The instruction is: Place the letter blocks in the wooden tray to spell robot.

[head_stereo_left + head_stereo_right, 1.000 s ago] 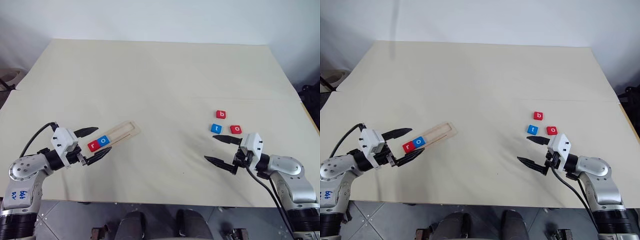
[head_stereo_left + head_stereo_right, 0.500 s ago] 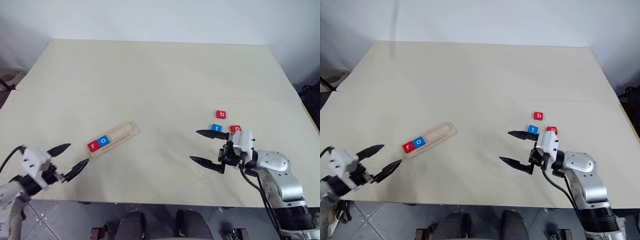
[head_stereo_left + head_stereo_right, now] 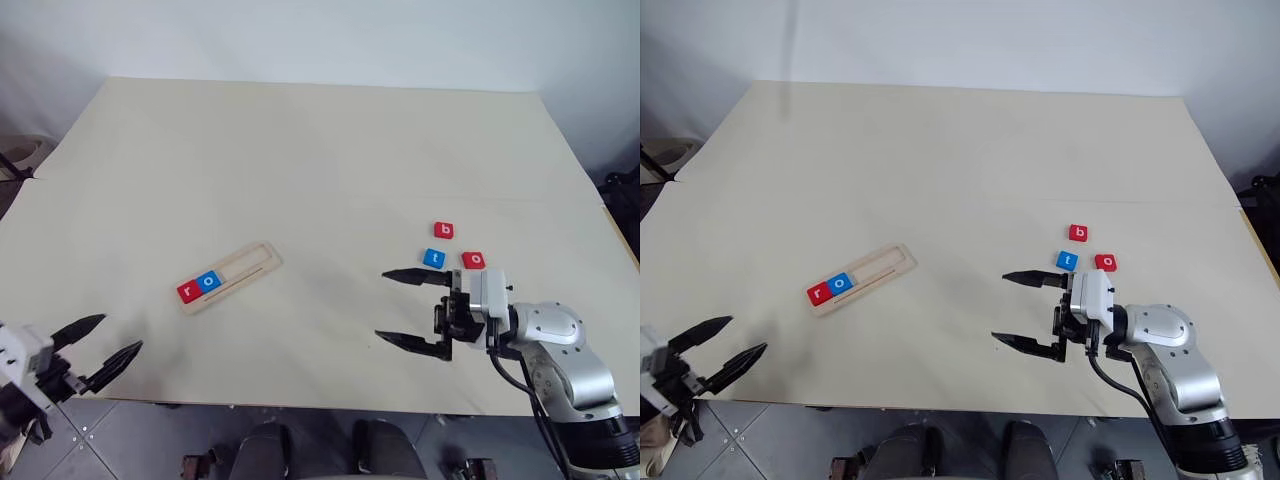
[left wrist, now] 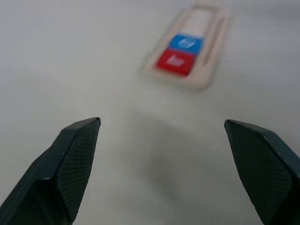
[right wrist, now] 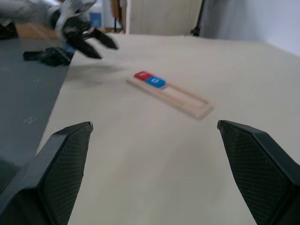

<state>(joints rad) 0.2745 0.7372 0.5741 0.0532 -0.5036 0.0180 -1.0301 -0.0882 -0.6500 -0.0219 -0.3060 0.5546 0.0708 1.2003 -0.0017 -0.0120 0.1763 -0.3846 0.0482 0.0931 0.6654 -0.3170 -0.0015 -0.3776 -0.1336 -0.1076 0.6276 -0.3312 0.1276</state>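
Reaching past the blue t block [image 3: 433,258] with the empty, wide-open right gripper [image 3: 403,309], the red b block [image 3: 444,231] could be knocked askew.

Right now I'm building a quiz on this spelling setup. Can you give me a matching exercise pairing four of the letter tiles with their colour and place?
Things:
1. r tile
2. b tile
3. t tile
4. o tile next to the r

Descriptions:
A. blue, loose on the table
B. red, at the near end of the wooden tray
C. blue, in the tray
D. red, loose on the table, farthest from the robot

Pairs: 1-B, 2-D, 3-A, 4-C
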